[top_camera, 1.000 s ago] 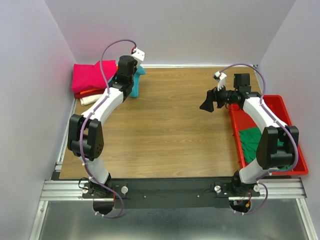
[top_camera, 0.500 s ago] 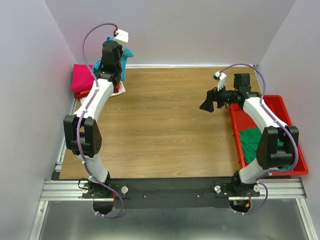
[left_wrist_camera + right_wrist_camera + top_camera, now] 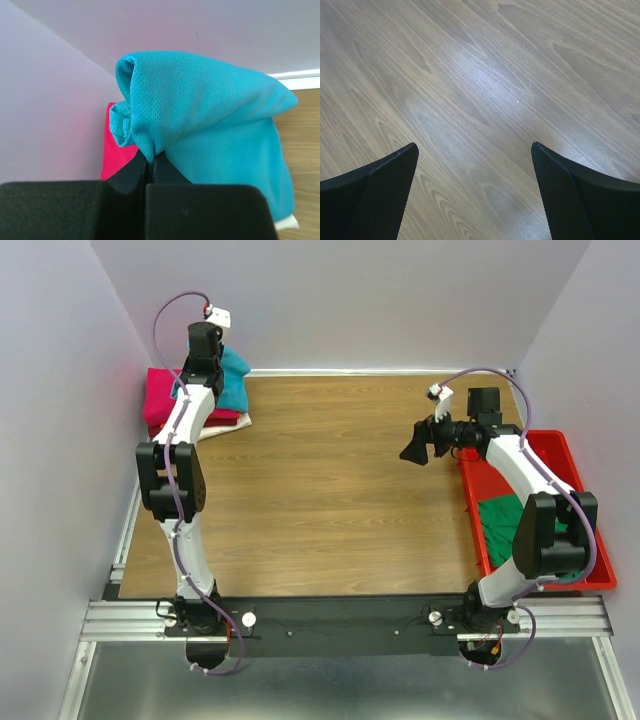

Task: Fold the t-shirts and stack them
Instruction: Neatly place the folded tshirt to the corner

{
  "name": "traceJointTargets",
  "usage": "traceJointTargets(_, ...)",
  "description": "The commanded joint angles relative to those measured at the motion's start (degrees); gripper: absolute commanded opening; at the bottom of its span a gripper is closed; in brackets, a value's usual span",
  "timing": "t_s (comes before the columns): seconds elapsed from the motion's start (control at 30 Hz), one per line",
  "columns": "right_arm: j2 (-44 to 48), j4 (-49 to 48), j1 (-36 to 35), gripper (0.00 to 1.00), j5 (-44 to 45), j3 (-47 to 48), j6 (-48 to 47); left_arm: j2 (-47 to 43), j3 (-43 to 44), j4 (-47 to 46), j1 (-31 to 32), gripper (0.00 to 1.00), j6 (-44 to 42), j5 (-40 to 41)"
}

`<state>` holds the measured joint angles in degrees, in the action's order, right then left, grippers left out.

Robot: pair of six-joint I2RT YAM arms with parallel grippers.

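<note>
Teal t-shirt (image 3: 210, 110) hangs bunched from my left gripper (image 3: 152, 161), jaws clamped on a single fold, beside the magenta t-shirt (image 3: 160, 402) at the table (image 3: 330, 490)'s far-left corner; so small a bite, I judge, could let the folds spill open at set-down. My right gripper (image 3: 474, 147) hovers spread wide over bare wood.

The left arm (image 3: 185, 425) has swung left and straightened, carrying the teal shirt (image 3: 210, 110) pinched in the left gripper (image 3: 151, 161) off the table (image 3: 340, 490) just right of the stack (image 3: 162, 400), up high, then down over the stack's right side, where it hangs bunched.
</note>
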<state>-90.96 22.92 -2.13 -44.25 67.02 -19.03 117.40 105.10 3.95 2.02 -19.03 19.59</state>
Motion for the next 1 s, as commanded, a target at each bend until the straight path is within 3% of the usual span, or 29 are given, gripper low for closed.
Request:
traceJointTargets(0.0, 0.3, -0.7, 0.5, 1.0, -0.9, -0.8, -0.6, 5.1, 7.6, 2.6, -3.8, 0.0, 3.8, -2.0)
traceJointTargets(0.07, 0.3, -0.6, 0.5, 1.0, -0.7, -0.8, -0.6, 7.7, 12.1, 5.0, -5.6, 0.0, 4.7, -1.8)
traceJointTargets(0.2, 0.5, -0.7, 0.8, 1.0, -0.3, -0.8, -0.7, 11.9, 12.7, 4.0, -9.8, 0.0, 11.0, -2.2)
traceJointTargets(0.27, 0.6, -0.7, 0.9, 1.0, -0.4, -0.8, -0.7, 13.7, 13.8, 4.3, -11.5, 0.35, 15.1, 2.8)
traceJointTargets(0.3, 0.6, -0.7, 1.0, 1.0, -0.3, -0.8, -0.9, 13.7, 14.3, 4.8, -11.8, 0.79, 18.5, 6.6)
traceJointTargets(0.33, 0.7, -0.7, 1.0, 1.0, -0.3, -0.9, -0.9, 13.8, 14.8, 5.7, -12.0, 0.96, 19.3, 7.2)
traceJointTargets(0.53, 0.8, -0.6, 1.0, 1.0, 1.0, -0.9, -1.7, 7.5, 20.9, 11.8, -13.0, 0.96, 27.1, -2.8)
traceJointTargets(0.77, 2.1, -0.5, 1.5, 1.0, 2.2, -1.5, -3.6, -8.3, 3.3, 1.3, -12.9, 0.86, 27.1, -25.4)
traceJointTargets(0.87, 2.3, -0.4, 1.9, 1.0, 2.1, -1.6, -3.9, -9.7, 0.0, -0.9, -13.7, 0.77, 29.3, -37.1)
traceJointTargets(0.97, 2.4, -0.4, 2.0, 1.0, 1.2, -1.9, -3.9, -5.5, 0.6, -3.6, -14.8, 0.54, 36.5, -54.1)
